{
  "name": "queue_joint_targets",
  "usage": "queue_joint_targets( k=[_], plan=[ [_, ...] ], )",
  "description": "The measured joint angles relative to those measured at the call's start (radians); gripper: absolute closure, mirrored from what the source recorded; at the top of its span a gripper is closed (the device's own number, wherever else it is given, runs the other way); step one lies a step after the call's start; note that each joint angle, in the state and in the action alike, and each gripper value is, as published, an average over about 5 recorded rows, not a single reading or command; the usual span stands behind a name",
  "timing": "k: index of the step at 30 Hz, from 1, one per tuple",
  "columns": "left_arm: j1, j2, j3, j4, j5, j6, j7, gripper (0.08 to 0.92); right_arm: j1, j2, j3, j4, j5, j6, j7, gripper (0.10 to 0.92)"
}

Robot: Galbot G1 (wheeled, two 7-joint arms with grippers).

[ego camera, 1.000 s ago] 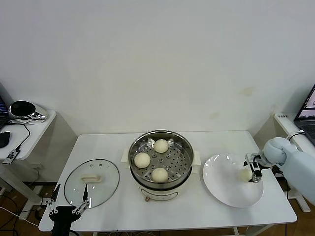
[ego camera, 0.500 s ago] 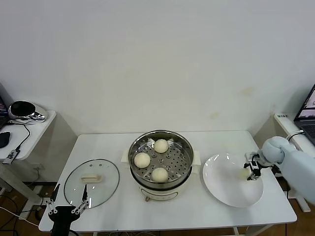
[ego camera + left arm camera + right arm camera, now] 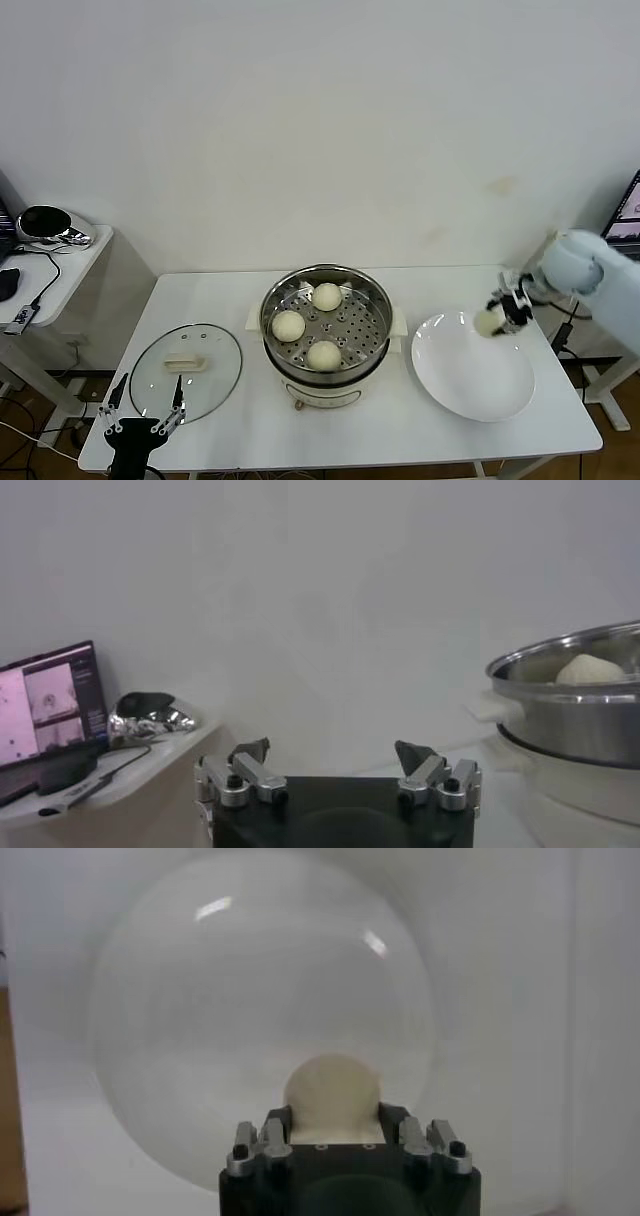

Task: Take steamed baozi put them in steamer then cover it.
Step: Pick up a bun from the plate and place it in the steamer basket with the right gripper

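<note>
My right gripper (image 3: pixel 495 318) is shut on a cream-white baozi (image 3: pixel 487 322) and holds it above the far edge of the white plate (image 3: pixel 470 375). The right wrist view shows that baozi (image 3: pixel 332 1095) clamped between the jaws, with the plate (image 3: pixel 190 998) below. Three baozi (image 3: pixel 327 295) (image 3: pixel 288 324) (image 3: pixel 323 354) lie on the perforated tray of the steel steamer (image 3: pixel 275 300) at the table's middle. The glass cover (image 3: pixel 187 370) lies flat on the table's left. My left gripper (image 3: pixel 140 418) hangs open near the front left edge, empty (image 3: pixel 333 755).
A side table (image 3: pixel 62 262) with a shiny dark object (image 3: pixel 45 225) stands at the far left. The steamer (image 3: pixel 570 695) rises beside the left gripper in its wrist view. A laptop (image 3: pixel 627 215) sits at the far right edge.
My right gripper has closed on the baozi and lifted it off the plate, moving up and slightly toward the steamer. The left arm has hardly moved.
</note>
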Motion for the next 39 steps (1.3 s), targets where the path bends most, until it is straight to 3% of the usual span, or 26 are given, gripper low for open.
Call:
queue_joint_targets(
  k=[9,19,28,39],
  plan=[
    [-0.017,0.005,0.014,0.008,-0.002,0.000,0.000,0.177,0.381,0.092,-0.283,0.127,0.259,-0.113,0.051,0.457],
    [-0.023,-0.008,0.011,0.008,-0.004,0.000,-0.001,0.177,0.486,0.268,-0.426,0.158,0.471,-0.240,0.148,0.452],
    [-0.014,-0.018,0.003,-0.005,-0.005,-0.003,-0.002,0.177,0.442,0.401,-0.472,0.119,0.535,-0.318,0.212,0.448],
    [-0.014,-0.022,0.008,-0.015,-0.004,-0.007,-0.003,0.177,0.365,0.501,-0.482,0.038,0.506,-0.356,0.236,0.448]
  ],
)
